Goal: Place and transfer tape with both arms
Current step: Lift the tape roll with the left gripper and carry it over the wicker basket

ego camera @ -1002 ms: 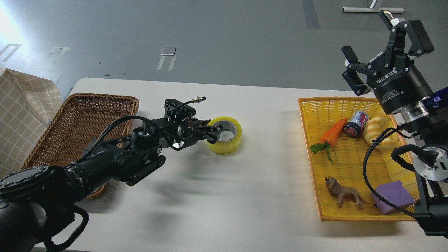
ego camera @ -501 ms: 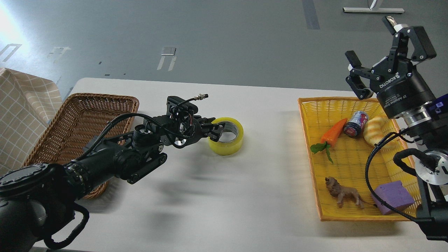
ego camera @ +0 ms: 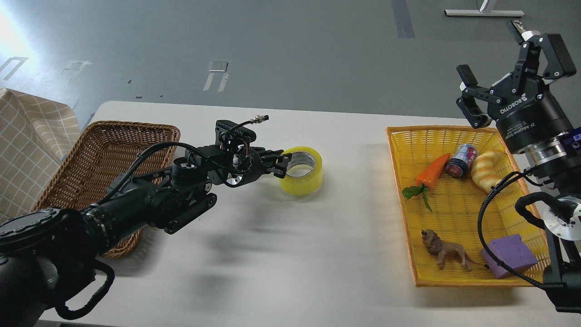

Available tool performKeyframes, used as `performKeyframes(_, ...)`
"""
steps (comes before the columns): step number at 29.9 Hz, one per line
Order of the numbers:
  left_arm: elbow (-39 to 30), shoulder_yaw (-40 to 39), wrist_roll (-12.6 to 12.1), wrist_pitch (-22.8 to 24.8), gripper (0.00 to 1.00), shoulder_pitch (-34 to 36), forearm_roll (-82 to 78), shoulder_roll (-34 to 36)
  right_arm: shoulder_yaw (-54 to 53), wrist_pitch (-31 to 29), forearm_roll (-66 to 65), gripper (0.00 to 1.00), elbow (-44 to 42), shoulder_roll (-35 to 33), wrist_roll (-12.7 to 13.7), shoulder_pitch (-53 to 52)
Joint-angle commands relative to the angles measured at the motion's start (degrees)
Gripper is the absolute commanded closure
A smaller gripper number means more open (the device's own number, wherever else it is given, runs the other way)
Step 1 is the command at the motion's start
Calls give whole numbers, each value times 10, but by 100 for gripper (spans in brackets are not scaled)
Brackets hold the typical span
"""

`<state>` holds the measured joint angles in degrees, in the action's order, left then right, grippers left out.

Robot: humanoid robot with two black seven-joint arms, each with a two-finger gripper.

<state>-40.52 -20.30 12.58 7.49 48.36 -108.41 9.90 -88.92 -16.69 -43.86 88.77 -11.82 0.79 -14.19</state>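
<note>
The tape (ego camera: 307, 183), a yellow translucent roll with a grey-white core, is at the middle of the white table (ego camera: 290, 254), lying flat with its hole up. My left gripper (ego camera: 282, 164) reaches in from the left and is shut on the roll's left wall, one finger inside the hole and one outside. The roll seems slightly raised off the table. My right gripper (ego camera: 510, 59) is open and empty, held high above the far right corner of the yellow basket (ego camera: 411, 236).
The yellow basket holds a carrot toy (ego camera: 433, 171), a can (ego camera: 460, 159), a bread toy (ego camera: 488, 169), a lion figure (ego camera: 445, 252) and a purple block (ego camera: 510, 254). A brown wicker basket (ego camera: 113, 145) stands at the left, beside a checked cloth (ego camera: 27, 150).
My left gripper has moved right and slightly up, carrying the tape with it. My right gripper has drifted right and a little down, still open.
</note>
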Motion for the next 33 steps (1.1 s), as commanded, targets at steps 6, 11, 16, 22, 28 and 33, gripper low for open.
performKeyframes(6, -44, -2, 0, 10, 100, 19, 4, 35, 0, 0, 0, 0, 0, 1, 0, -1)
performKeyframes(11, -85, -2, 0, 19, 100, 35, 26, 69, 1, 0, 0, 0, 0, 1, 1, -1)
performKeyframes(16, -133, -4, -2, 34, 100, 46, 28, 108, 1, 0, 0, 0, -1, 1, 1, 0)
performKeyframes(22, -196, -5, -1, 50, 100, 64, 29, 165, 1, 0, 0, 0, -14, 1, 1, -2)
performKeyframes(28, -300, -4, 0, 71, 100, 69, 28, 280, 1, 0, 0, 0, -42, 0, 1, -15)
performKeyframes(33, -338, -6, 17, 74, 100, 68, 28, 379, 2, 0, 0, 0, -54, 2, 1, -21)
